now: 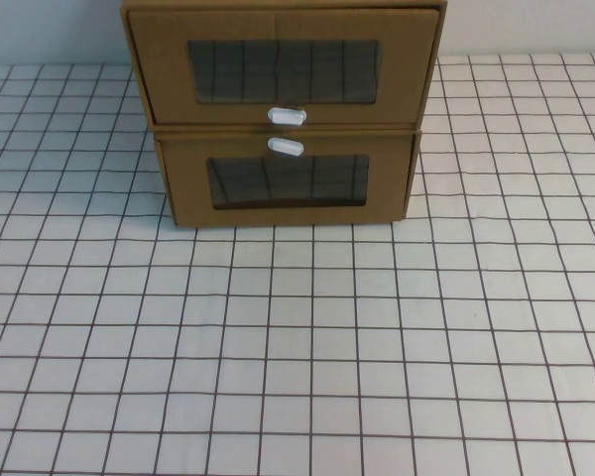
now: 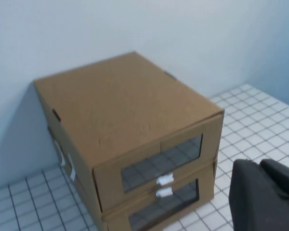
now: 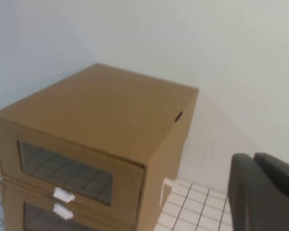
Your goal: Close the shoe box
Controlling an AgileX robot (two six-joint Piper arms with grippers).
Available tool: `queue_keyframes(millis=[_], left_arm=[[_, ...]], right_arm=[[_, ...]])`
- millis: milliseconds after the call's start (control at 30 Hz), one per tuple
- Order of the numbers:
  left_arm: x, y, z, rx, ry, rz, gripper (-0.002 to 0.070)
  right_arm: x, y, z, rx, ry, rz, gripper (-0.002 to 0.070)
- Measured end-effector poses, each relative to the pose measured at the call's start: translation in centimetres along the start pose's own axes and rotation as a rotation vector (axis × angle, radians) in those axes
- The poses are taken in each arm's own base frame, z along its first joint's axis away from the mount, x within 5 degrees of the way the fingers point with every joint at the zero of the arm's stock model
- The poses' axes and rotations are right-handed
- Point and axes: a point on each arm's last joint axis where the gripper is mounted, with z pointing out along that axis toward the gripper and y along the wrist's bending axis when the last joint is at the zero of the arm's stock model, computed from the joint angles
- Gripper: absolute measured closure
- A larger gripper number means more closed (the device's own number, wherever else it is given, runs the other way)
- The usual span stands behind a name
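The white gridded tabletop [image 1: 307, 347] lies open in front of the stacked boxes, giving free passage toward both fronts. The upper brown cardboard drawer-style shoe box [image 1: 283, 64] sits on the lower brown cardboard box [image 1: 288, 188], their white oval pull tabs [image 1: 287, 116] and [image 1: 286, 147] close together at the seam. Open strips of table run along both sides of the stack. A pale wall [image 2: 135, 29] stands right behind it. The dark left gripper [image 2: 265, 195] is held high, well back from the stack; the dark right gripper [image 3: 262, 192] is also held high, well back from it.
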Motion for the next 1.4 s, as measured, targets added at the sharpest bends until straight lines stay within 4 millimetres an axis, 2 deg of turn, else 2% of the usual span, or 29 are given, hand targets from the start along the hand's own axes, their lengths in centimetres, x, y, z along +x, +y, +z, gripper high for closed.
queue_keyframes(millis=[167,300,433,533,633,733,833,933,1033,1400], left_arm=[[6.0,-0.5,0.7,-0.038,0.068,-0.063,0.0680],[11.7,-1.0,1.6,-0.071,0.080,-0.118,0.0680],[17.9,-1.3,2.8,-0.122,0.067,-0.172,0.0680],[21.6,-1.5,3.5,-0.156,0.054,-0.196,0.0680],[24.1,-1.5,4.0,-0.183,0.044,-0.211,0.0680],[26.1,-1.5,4.7,-0.201,0.049,-0.228,0.0680],[27.8,-1.3,5.5,-0.217,0.069,-0.245,0.0680],[29.0,-1.2,5.9,-0.231,0.074,-0.257,0.0680],[29.2,-1.1,6.1,-0.241,0.062,-0.260,0.0680],[29.3,-1.0,6.1,-0.245,0.053,-0.265,0.0680]], right_arm=[[6.0,0.9,-0.7,-0.025,0.043,0.164,0.0689],[9.3,1.5,-2.0,-0.021,0.046,0.147,0.0689],[11.1,2.0,-3.5,-0.011,0.027,0.101,0.0689],[11.7,2.3,-4.5,-0.009,0.004,0.085,0.0689],[12.2,2.6,-5.3,-0.013,-0.007,0.068,0.0689],[13.5,2.7,-5.4,-0.015,0.022,0.025,0.0689],[15.5,2.8,-5.1,-0.020,0.080,0.002,0.0689],[17.4,2.8,-4.8,-0.024,0.133,0.001,0.0689],[18.8,2.9,-4.7,-0.028,0.170,0.007,0.0689],[18.7,2.8,-4.7,-0.018,0.148,0.035,0.0689]])
